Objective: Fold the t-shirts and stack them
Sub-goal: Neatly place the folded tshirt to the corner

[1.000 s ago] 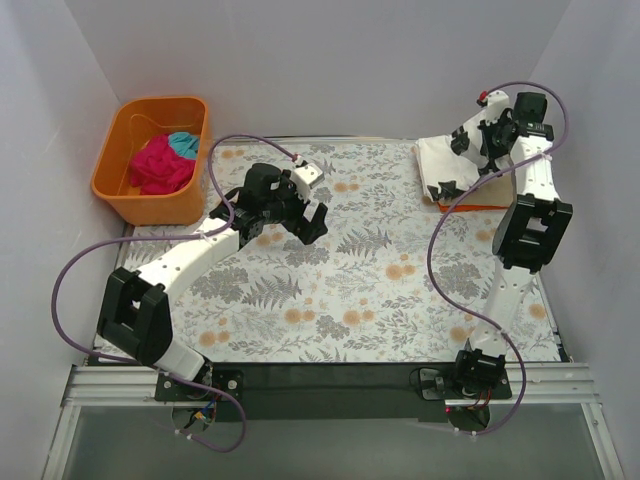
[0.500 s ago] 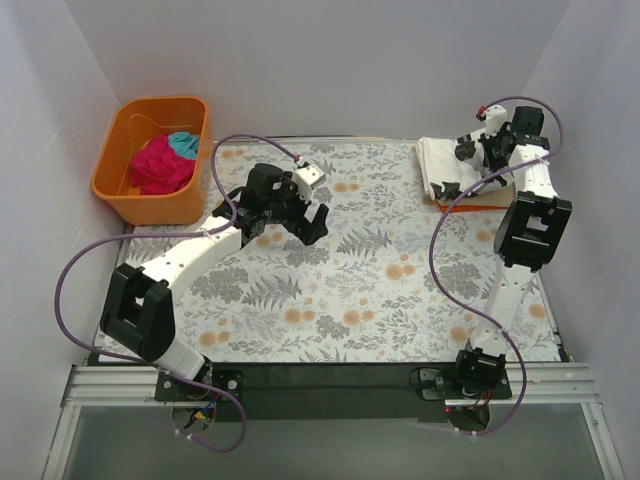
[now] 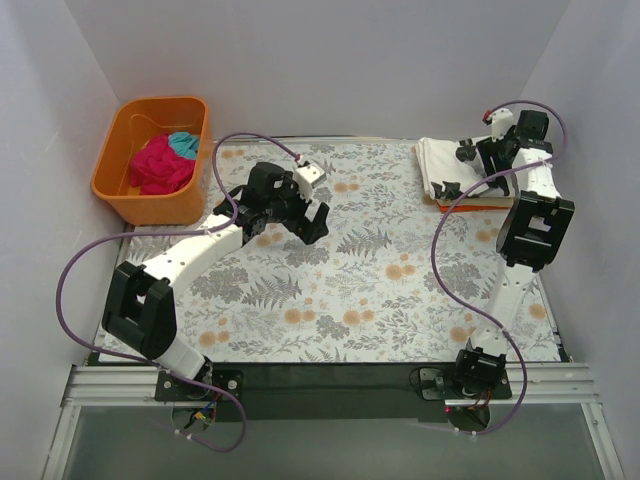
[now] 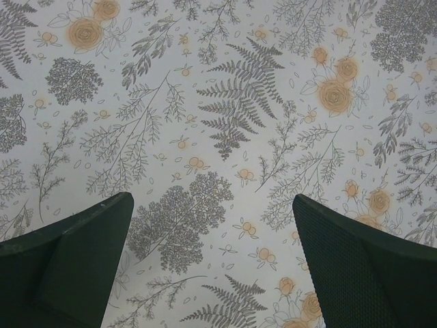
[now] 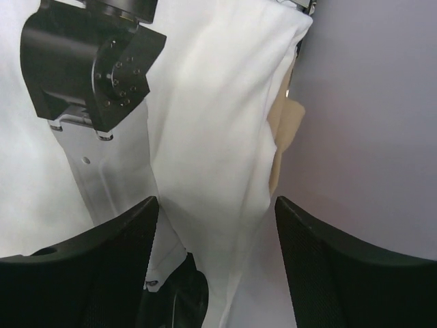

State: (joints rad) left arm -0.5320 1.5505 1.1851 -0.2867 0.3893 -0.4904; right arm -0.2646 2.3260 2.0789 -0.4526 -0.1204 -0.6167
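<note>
A folded white t-shirt (image 3: 442,163) with black blotches lies at the back right of the table, on top of a tan one (image 3: 478,203) whose edge pokes out beneath. My right gripper (image 3: 478,150) hovers over its far right side, open. In the right wrist view the white cloth (image 5: 218,123) runs between the spread fingers (image 5: 341,266) without touching them, and a strip of the tan shirt (image 5: 282,133) shows beside it. My left gripper (image 3: 305,215) hangs open above the middle of the floral covering (image 4: 218,102), holding nothing. Magenta (image 3: 158,165) and teal (image 3: 183,143) shirts lie crumpled in the tub.
The orange plastic tub (image 3: 130,205) stands at the back left, on the floral covering's corner. The right side wall (image 5: 369,102) is close beside the right gripper and the shirt pile. A purple cable (image 3: 450,215) loops from the right arm across the pile's front.
My right gripper has gone from shut to open and let go of the white shirt, which now lies flatter on the pile. The right wrist moved down a little.
</note>
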